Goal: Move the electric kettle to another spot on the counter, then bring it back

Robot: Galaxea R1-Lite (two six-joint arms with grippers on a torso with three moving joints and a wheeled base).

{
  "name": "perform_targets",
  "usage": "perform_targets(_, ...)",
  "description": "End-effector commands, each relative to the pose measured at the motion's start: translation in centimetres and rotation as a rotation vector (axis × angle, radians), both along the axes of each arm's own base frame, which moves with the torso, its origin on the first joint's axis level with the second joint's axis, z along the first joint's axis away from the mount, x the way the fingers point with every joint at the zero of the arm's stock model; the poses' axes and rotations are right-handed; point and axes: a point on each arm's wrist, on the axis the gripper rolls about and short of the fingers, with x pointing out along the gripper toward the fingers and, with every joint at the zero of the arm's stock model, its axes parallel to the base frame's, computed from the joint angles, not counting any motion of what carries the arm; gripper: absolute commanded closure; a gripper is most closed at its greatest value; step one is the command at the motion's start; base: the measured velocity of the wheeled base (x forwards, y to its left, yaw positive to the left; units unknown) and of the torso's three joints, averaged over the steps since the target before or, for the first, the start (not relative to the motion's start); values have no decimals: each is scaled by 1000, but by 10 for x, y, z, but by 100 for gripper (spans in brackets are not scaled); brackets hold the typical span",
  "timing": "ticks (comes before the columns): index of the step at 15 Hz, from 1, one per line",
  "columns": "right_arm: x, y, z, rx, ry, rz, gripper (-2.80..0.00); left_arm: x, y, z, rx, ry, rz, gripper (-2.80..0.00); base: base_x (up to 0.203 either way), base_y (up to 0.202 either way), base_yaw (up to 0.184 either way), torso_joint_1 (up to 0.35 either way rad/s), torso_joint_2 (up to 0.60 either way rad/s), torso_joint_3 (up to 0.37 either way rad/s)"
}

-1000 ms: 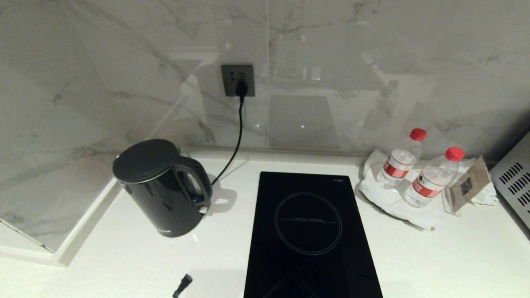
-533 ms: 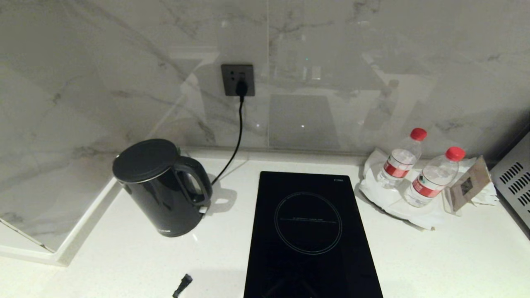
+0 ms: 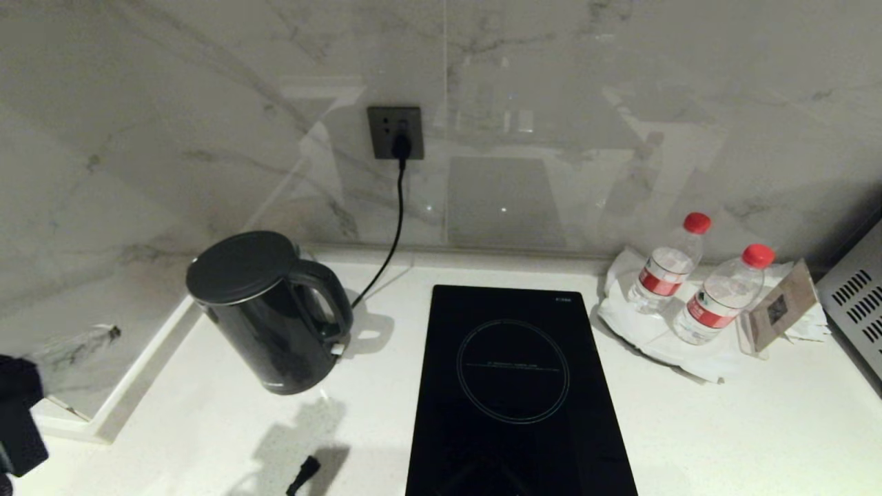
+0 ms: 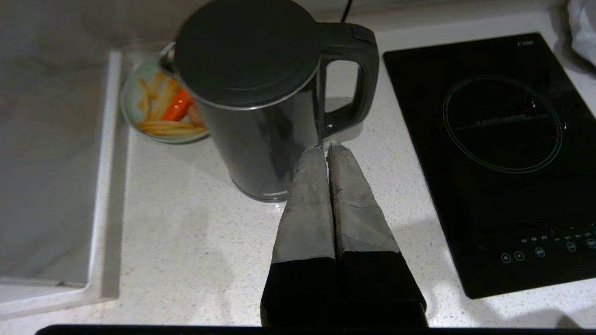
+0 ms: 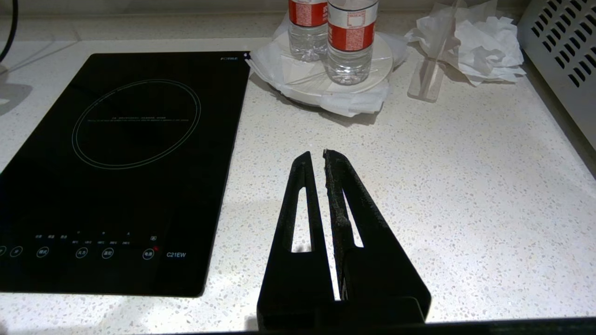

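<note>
The electric kettle [image 3: 269, 317] is a tall glossy black jug with a flat lid. It stands upright at the back left of the white speckled counter [image 3: 207, 427], with its loop handle [image 3: 324, 303] turned toward the hob. In the left wrist view my left gripper [image 4: 326, 146] is shut and empty. It hovers over the counter [image 4: 177, 242] in front of the kettle [image 4: 251, 93], tips pointing at the foot of the handle [image 4: 354, 70]. The left arm [image 3: 17, 413] shows at the head view's left edge. My right gripper [image 5: 316, 153] is shut and empty over bare counter [image 5: 442, 186].
A black glass hob [image 3: 513, 386] lies right of the kettle. Two water bottles [image 3: 665, 272] stand on a white plate at back right, beside a card stand [image 3: 778, 306] and a vented grey appliance [image 3: 854, 303]. A bowl of food [image 4: 160, 109] sits behind the kettle. A cord hangs from the wall socket [image 3: 396, 132].
The left arm has come into the head view at the lower left edge, and its shadow now falls on the counter in front of the kettle. The kettle has not moved.
</note>
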Motion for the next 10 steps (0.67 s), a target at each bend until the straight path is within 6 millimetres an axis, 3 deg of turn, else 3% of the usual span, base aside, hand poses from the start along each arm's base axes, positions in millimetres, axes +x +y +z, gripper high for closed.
perform_targets(1,0,0,0,0,0,0,0,36,-30,-17,58,108,-14,0,0,0,0,0,0,0)
perform_targets(4,0,0,0,0,-1,0,0,60,-68,-41,81,77,20,0,0,0,0,0,0,0)
perform_targets(10,0,0,0,0,1,1,0,41,-97,-88,177,181,-151,0,0,0,0,0,0,0)
